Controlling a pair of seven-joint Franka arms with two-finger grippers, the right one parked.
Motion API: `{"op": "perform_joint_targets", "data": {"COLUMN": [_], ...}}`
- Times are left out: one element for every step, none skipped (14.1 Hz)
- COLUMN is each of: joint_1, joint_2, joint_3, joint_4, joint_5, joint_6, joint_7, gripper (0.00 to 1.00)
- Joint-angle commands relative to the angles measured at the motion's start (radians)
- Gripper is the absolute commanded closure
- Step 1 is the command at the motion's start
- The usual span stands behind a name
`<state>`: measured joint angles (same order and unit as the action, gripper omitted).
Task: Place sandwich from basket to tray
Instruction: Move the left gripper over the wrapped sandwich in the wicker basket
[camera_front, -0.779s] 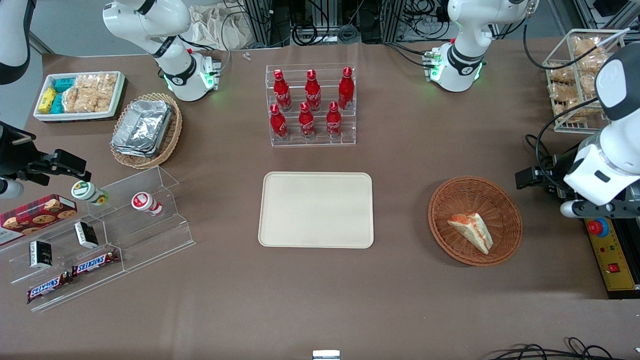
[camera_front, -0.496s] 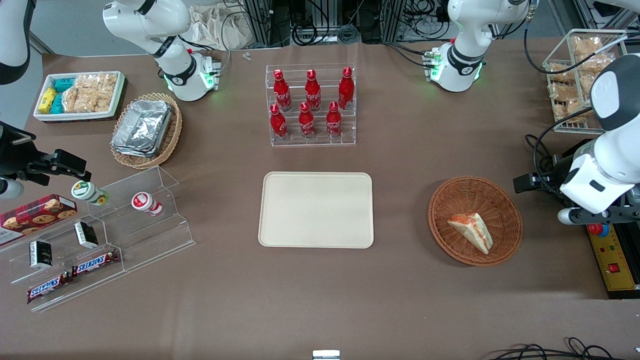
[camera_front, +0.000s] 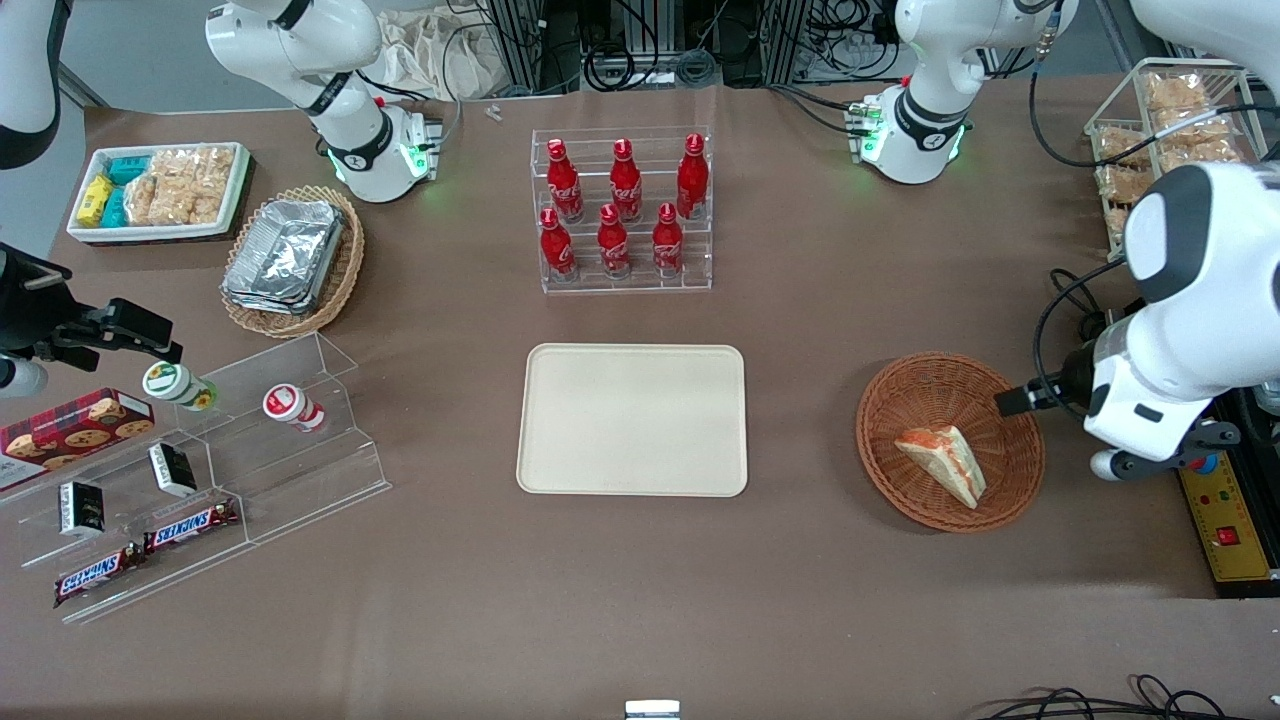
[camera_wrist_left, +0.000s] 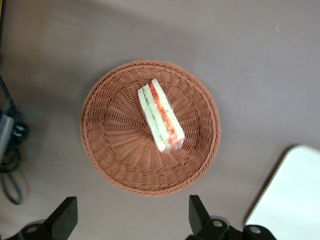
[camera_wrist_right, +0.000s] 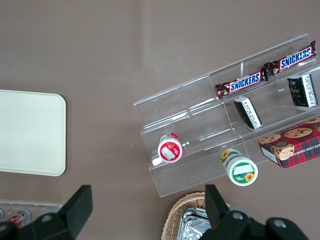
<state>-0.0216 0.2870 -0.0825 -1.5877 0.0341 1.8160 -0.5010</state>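
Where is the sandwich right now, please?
The sandwich lies in the basket, toward the working arm's end of the table, beside the tray. The gripper hovers above the basket, jaws open.

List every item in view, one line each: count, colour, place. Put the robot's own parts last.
sandwich: 1, white with red and green layers, in the basket
basket: 1, reddish-brown wicker, toward the working arm's end
tray: 1, beige, mid-table, nothing on it
cola bottles: 6, red, in a clear rack farther from the camera than the tray
foil containers: a stack, silver, in a tan wicker basket
snack tray: 1, white, packets inside, toward the parked arm's end
clear stepped stand: 1, holding two Snickers bars, two cups, two dark packets
cookie box: 1, red, beside the stand
wire rack: 1, white, bagged tan snacks
gripper: 1, black, open, above the basket's edge
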Motion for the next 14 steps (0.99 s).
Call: {"op": "perform_joint_targets", "data": {"joint_1": [0.002,0.005,0.006,0.008,0.008,0.006,0.003,0.003,0.003,0.003,0.002,0.0,-0.003,-0.004], "joint_2": [-0.008,-0.005,-0.005,-0.003,0.02,0.044,0.057,0.064,0.084,0.095,0.109,0.124,0.136,0.146], "joint_3": [-0.002,0.0,0.003,0.003,0.003,0.003,0.003,0.003,0.003,0.003,0.003,0.003,0.003,0.001], "joint_4": [-0.096,-0.125,-0.161,-0.187,-0.192,-0.189,-0.192,-0.195,-0.192,-0.193,-0.195,-0.195,-0.195,-0.195], "joint_5": [-0.002,-0.002,-0.002,-0.003,-0.006,-0.014,-0.005,-0.005,-0.008,-0.008,-0.007,-0.002,-0.002,0.0], "joint_6": [0.098,0.138,0.185,0.224,0.244,0.255,0.276,0.292,0.295,0.31,0.334,0.351,0.37,0.378], "joint_7": [-0.12,-0.123,-0.125,-0.129,-0.17,-0.256,-0.299,-0.307,-0.32,-0.33,-0.35,-0.376,-0.386,-0.387], "gripper": [0.0,0.0,0.0,0.0,0.0,0.0,0.0,0.0,0.0,0.0,0.0,0.0,0.0,0.0]}}
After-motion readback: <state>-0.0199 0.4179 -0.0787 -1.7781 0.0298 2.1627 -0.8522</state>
